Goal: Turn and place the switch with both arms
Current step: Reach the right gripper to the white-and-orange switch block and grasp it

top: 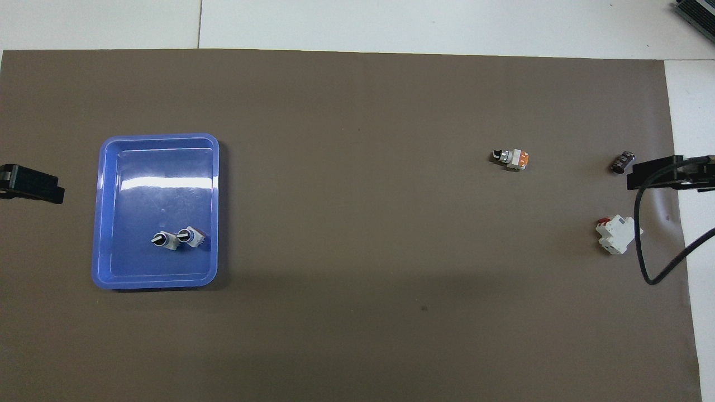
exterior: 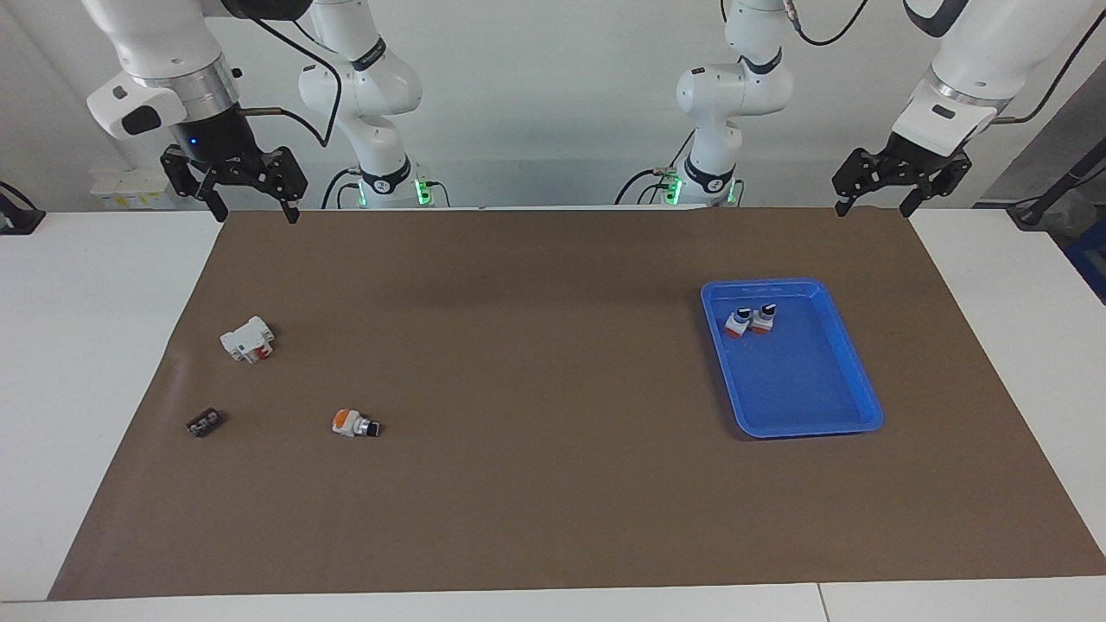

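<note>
A switch [exterior: 355,423] with a white body, orange end block and black knob lies on its side on the brown mat, toward the right arm's end; it also shows in the overhead view [top: 510,159]. Two more switches [exterior: 750,320] stand in the blue tray [exterior: 812,425], also seen from overhead [top: 180,238]. My right gripper [exterior: 257,214] hangs open and empty above the mat's edge by the robots. My left gripper [exterior: 873,210] hangs open and empty above the same edge at the left arm's end. Both arms wait.
A larger white-and-red block [exterior: 248,339] lies nearer to the robots than the loose switch. A tiny black cylinder [exterior: 204,422] lies beside the switch, closer to the mat's end. The blue tray [top: 106,212] sits toward the left arm's end.
</note>
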`<state>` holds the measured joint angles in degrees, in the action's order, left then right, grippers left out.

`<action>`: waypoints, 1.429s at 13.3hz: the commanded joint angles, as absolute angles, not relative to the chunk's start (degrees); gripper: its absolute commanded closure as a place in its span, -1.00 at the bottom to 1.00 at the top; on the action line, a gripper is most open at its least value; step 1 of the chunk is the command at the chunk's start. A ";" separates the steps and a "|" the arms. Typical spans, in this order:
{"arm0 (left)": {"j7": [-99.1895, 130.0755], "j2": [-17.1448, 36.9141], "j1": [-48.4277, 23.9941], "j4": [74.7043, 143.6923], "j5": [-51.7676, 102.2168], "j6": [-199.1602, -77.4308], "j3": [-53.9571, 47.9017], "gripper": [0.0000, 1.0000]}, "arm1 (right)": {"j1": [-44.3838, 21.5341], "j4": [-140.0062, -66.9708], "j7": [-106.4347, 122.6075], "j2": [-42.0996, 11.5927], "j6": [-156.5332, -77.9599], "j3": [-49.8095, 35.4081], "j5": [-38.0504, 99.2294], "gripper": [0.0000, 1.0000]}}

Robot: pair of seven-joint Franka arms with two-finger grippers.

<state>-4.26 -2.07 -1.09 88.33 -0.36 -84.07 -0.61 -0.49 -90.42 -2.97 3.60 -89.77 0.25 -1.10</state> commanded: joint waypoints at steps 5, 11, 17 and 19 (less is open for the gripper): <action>-3.96 -3.69 0.09 90.18 0.09 -84.02 -0.26 -1.00 | -0.35 -92.02 -0.89 4.22 -92.11 -0.26 -1.06 -0.99; -3.87 -3.69 0.09 90.18 0.09 -84.02 -0.26 -1.00 | -1.05 -99.05 8.41 -1.03 -107.31 -0.26 3.43 -0.99; -3.87 -3.69 0.09 90.18 0.09 -84.02 -0.26 -1.00 | -0.97 -99.40 40.46 -12.90 -116.43 -0.26 3.43 -0.99; -3.95 -3.69 0.00 90.18 0.09 -84.02 -0.26 -1.00 | -1.05 -102.20 48.47 -14.93 -122.84 -0.26 3.34 -0.99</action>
<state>-4.26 -2.11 -0.34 88.45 -0.36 -84.06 -0.14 -1.31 -100.01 40.12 -13.43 -118.01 -0.13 2.31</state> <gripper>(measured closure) 0.000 0.004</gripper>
